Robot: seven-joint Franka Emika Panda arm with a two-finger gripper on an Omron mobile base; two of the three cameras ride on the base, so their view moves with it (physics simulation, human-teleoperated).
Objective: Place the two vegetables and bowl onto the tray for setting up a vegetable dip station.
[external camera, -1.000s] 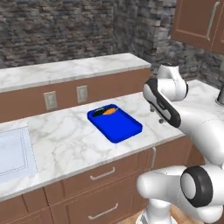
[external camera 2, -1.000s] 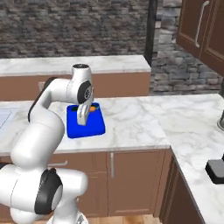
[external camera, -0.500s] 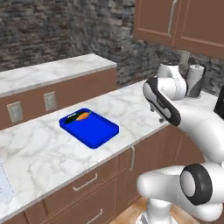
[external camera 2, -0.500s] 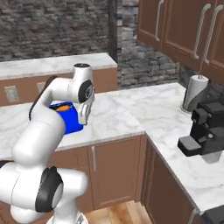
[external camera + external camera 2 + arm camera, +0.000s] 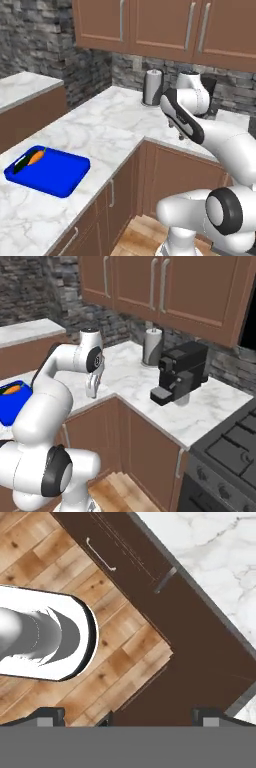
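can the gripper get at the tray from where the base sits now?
Probably not without moving. The tray lies far off to the arm's left on the counter, carrot already on it. The gripper, open and empty, hangs past the counter corner, facing the floor. Nothing blocks the way, but it looks like a long stretch.

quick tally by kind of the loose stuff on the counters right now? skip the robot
Trays: 1, blue tray
Vegetables: 2, carrot and dark green vegetable, both lying in the tray
Paper towel rolls: 1, paper towel roll
Coffee machines: 1, black coffee machine
Total: 5
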